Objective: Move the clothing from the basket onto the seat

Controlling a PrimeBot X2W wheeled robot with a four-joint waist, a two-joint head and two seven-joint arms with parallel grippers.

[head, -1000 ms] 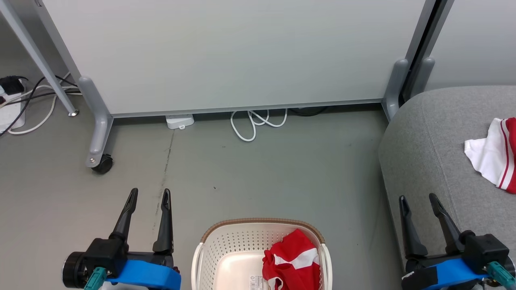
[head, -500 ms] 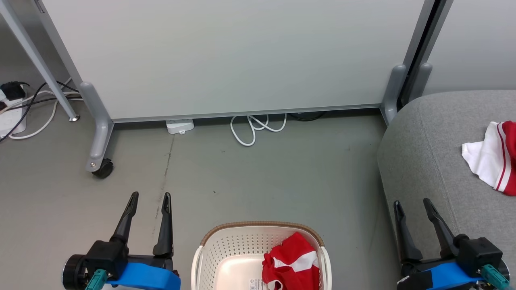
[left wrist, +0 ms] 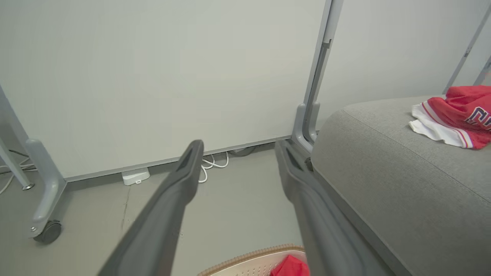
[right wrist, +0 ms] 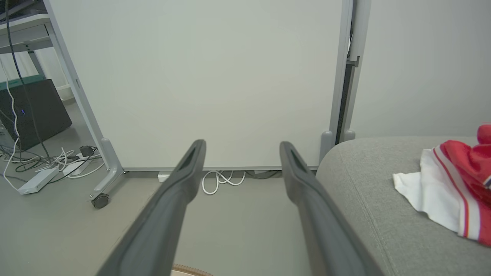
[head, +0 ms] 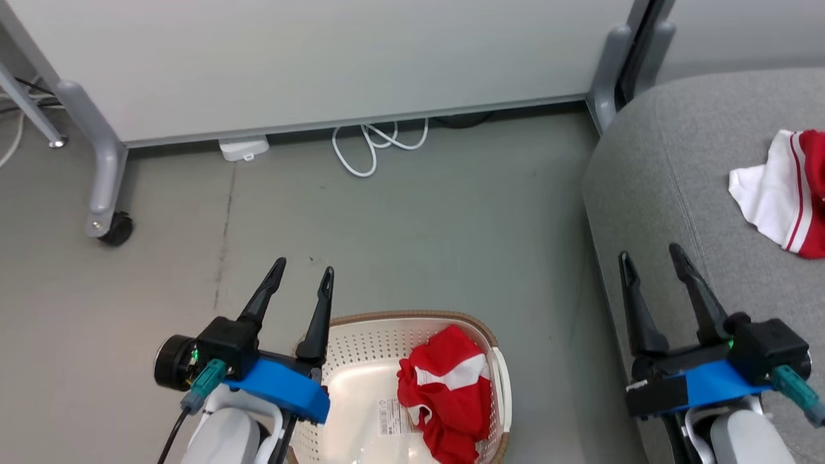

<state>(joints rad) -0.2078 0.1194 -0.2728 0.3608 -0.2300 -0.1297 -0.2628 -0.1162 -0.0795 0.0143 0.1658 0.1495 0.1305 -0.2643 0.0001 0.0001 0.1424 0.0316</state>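
Currently, clothing in basket: a crumpled red piece [head: 448,399] with a white band is lying against the right-hand wall of the basket [head: 412,320], at 6 o'clock in the head view.
Clothing on seat: a red jersey [head: 783,193] with white trim and red stripes is lying bunched on the seat [head: 670,193], at 3 o'clock in the head view; dark white-outlined numerals are showing on it in the left wrist view.
Basket: cream, perforated, with a brown woven-look rim, standing on the grey floor [head: 419,245]; a label sticker [head: 388,415] is showing on its inside bottom, at 9 o'clock of the red piece.
Seat: grey fabric with a rounded edge and a seam; it is standing apart from the basket, at the basket's 2 o'clock.
Left gripper [head: 304,267]: jaws are standing released and empty, hovering over the basket's rim at its 10 o'clock; contact cannot be told.
Right gripper [head: 650,252]: jaws are standing released and empty, hovering over the seat's near edge, at 8 o'clock of the jersey and apart from it.
Surroundings: a pale partition panel [head: 322,58] is spanning 12 o'clock, with a castor [head: 117,229] at 10 o'clock, and a white adapter box [head: 243,148] and a looped white cable [head: 370,145] at its foot.
Obstruction: a strip of floor is lying between basket and seat.
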